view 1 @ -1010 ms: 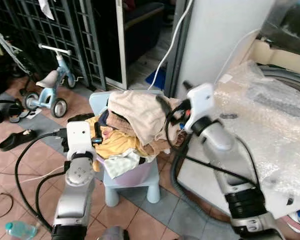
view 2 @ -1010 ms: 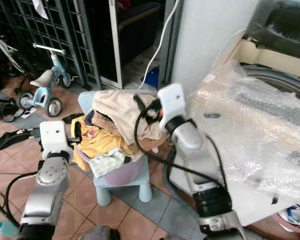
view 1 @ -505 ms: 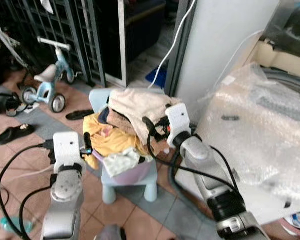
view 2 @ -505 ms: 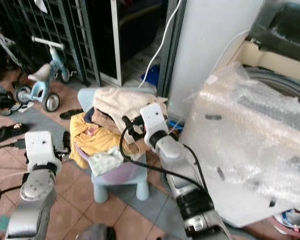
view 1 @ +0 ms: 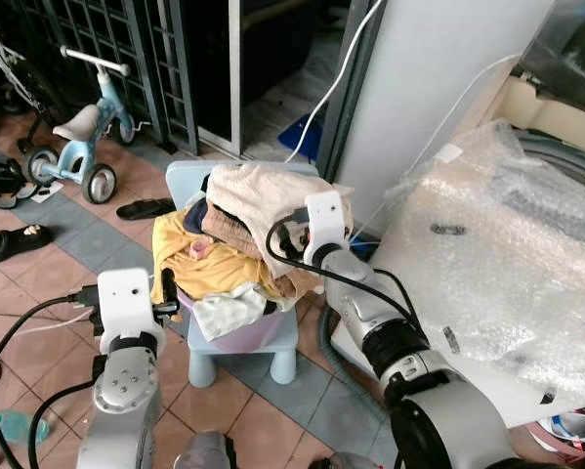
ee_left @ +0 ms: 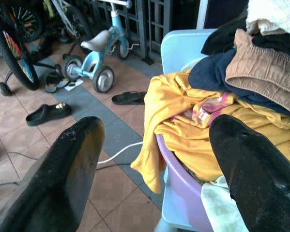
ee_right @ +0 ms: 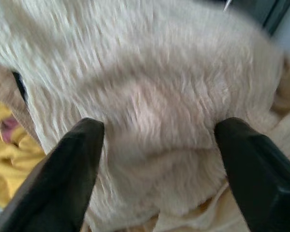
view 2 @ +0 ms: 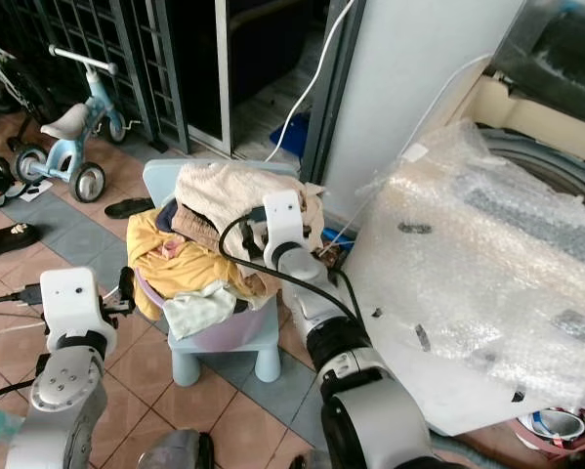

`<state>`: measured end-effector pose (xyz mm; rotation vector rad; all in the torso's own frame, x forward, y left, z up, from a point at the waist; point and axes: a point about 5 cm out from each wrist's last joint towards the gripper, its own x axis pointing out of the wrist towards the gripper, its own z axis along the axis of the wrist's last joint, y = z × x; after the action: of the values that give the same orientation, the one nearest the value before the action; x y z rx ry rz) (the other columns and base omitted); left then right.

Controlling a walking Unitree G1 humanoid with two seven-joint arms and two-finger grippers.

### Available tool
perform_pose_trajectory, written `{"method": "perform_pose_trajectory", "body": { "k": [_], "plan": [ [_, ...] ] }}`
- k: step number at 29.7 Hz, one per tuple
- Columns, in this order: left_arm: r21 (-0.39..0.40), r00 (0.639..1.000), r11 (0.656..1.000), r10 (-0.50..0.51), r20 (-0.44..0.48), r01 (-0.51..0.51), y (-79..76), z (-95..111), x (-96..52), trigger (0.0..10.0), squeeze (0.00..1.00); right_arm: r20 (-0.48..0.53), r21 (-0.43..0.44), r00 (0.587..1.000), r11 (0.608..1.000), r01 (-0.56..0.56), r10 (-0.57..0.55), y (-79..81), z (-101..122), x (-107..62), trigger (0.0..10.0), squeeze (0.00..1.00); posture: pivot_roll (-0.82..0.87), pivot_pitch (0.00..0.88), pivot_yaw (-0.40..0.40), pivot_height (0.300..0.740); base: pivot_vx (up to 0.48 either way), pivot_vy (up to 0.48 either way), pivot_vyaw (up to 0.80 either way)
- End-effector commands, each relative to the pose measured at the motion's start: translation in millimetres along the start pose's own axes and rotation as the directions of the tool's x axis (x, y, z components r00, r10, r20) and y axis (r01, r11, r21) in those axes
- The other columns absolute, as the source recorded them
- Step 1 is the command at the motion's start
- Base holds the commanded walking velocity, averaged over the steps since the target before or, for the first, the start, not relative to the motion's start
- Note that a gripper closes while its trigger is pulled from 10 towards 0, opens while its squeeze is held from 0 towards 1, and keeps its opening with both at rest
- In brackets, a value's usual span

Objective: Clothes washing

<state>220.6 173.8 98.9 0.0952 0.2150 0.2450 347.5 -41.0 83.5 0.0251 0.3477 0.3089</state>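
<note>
Tiled floor (view 1: 38, 283) at lower left, clothes pile (view 1: 238, 239) mid-frame, our right end effector (ee_right: 149, 145) wide open against cream towel (ee_right: 149, 72), left end effector (ee_left: 149, 159) open, empty.

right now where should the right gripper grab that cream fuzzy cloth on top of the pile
Probably the raised hump of the cream cloth, from above and the robot's right, where the right gripper is open against it. It lies loose on top of the laundry pile, so a fold there should bunch easily.

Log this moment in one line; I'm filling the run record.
right gripper: open, at fluffy cream towel topping laundry pile | left gripper: open, beside purple plastic basin | nothing grasped
</note>
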Motion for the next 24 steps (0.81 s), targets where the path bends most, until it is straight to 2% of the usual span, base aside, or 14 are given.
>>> {"method": "perform_pose_trajectory", "body": {
  "k": [1,6,13,24],
  "plan": [
    [-0.004,1.000,1.000,0.001,0.007,-0.001,-1.5,4,-0.6,10.0,0.00,-0.027,0.034,1.000,0.999,0.011,-0.010,0.0,-2,1.1,0.0,0.00,0.14,0.081,-0.103,0.740,0.000,0.000,0.00],
    [-0.005,1.000,1.000,0.005,0.003,-0.005,-1.2,3,-0.1,10.0,0.00,-0.058,0.063,0.998,0.998,-0.005,0.009,1.1,-12,-0.1,0.0,0.00,0.13,0.080,-0.107,0.740,0.000,0.000,0.00],
    [-0.006,1.000,1.000,0.007,0.000,-0.007,-2.2,3,1.1,10.0,0.00,-0.066,0.082,0.998,0.997,0.000,0.005,-2.7,-14,0.4,0.0,0.00,0.13,0.078,-0.108,0.740,0.000,0.000,0.00],
    [-0.005,1.000,1.000,0.014,0.004,-0.014,-3.2,4,2.6,10.0,0.00,0.019,0.132,0.999,0.991,-0.037,0.034,1.1,0,2.6,0.0,0.00,0.13,0.078,-0.111,0.740,0.000,0.000,0.00]
  ]
}}
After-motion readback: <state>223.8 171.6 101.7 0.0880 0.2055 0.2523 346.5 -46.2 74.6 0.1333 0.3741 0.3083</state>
